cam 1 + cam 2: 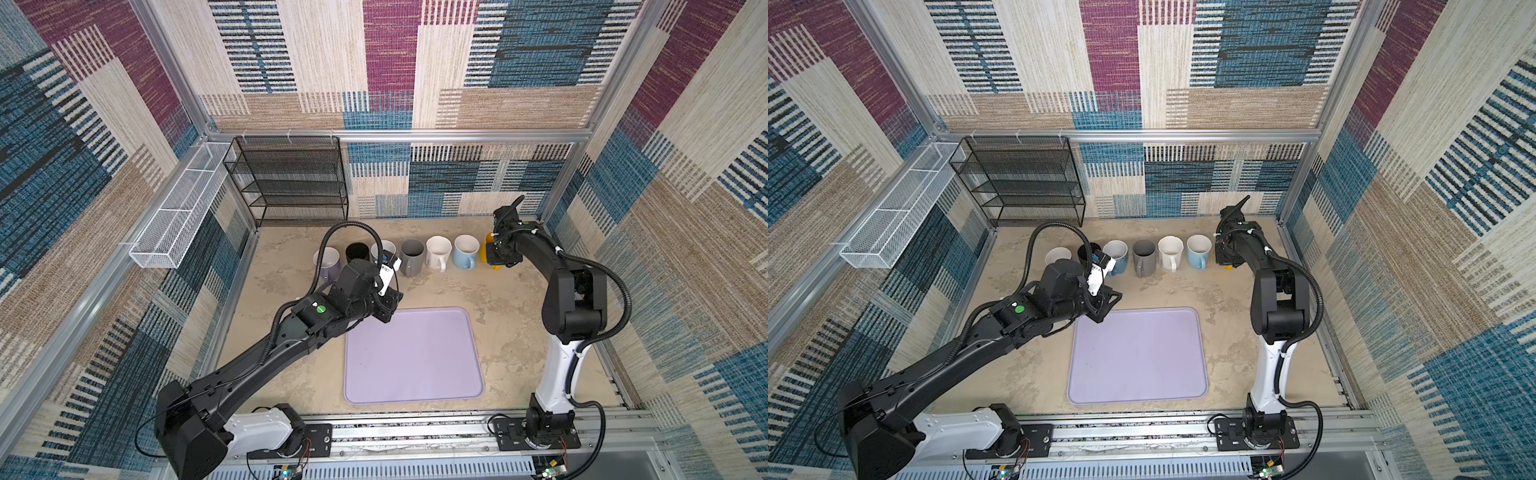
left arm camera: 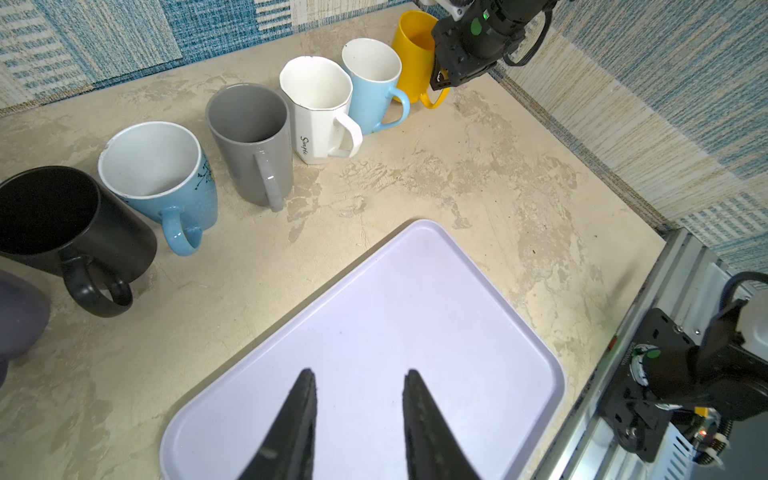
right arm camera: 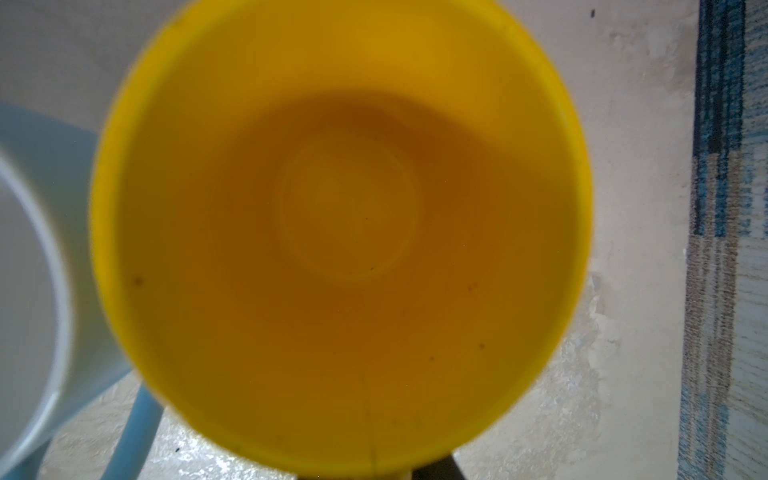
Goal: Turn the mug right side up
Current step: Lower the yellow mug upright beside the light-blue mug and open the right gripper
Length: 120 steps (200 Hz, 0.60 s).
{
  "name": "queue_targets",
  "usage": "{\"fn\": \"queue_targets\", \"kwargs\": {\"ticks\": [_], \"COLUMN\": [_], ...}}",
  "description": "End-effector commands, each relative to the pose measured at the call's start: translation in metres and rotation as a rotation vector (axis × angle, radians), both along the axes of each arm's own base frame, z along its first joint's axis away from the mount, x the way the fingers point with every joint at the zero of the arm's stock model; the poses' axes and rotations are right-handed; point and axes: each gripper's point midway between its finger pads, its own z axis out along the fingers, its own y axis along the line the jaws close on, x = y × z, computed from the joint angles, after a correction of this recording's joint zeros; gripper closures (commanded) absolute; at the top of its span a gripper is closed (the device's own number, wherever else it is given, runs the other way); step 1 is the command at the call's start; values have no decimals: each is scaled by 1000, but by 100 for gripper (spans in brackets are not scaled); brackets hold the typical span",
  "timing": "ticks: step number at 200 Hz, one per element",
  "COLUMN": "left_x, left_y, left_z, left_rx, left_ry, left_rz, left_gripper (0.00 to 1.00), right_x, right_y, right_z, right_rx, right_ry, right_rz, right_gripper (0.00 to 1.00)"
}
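Yellow marks the one that matters: the yellow mug (image 2: 415, 50) is standing mouth up on the table (image 2: 498, 187), at the right end of a row of seven and just beside the pale blue mug (image 2: 370, 70). The right wrist view is looking straight down into its empty inside (image 3: 340, 232).

The right gripper (image 2: 440, 81) is sitting at the handle with its jaws drawn narrow, and it seems to be pinching the handle, though the contact itself is mostly hidden. The left gripper (image 2: 359, 374) is hanging over the tray (image 2: 457, 291) with its jaws apart and nothing between them.

Judging by how the yellow mug is standing, the turning itself looks finished and the step in hand is the setting down. The next move is calling for the right jaws to part and the arm to rise straight away from the handle, without dragging the mug over or knocking it into its pale blue neighbour.

As for writing, the white mug (image 2: 316, 108) is showing "Simple" in dark script low on its side. The blue mug (image 2: 158, 166) is carrying only a dark sprig pattern, no words. A white tag (image 1: 388, 270) on the left wrist is bearing print too small to read.
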Motion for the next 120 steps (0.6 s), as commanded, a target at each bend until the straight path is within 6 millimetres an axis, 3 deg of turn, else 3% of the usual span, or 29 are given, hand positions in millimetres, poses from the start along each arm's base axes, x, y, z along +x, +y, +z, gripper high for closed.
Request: {"fn": "queue_targets", "kwargs": {"ticks": [1,120], "left_x": [0,0], "left_y": [2,1], "left_z": [0,0], "left_rx": [10,8], "left_ry": [-14,-8], "left_rz": [-2,-2], "left_gripper": [68,68], "right_x": [6,0], "right_y": [-2,0], "right_z": [2,-11], "right_rx": [-16,-5], "right_ry": [-22,16], "right_rz": [2,11], "right_gripper": [100,100]}}
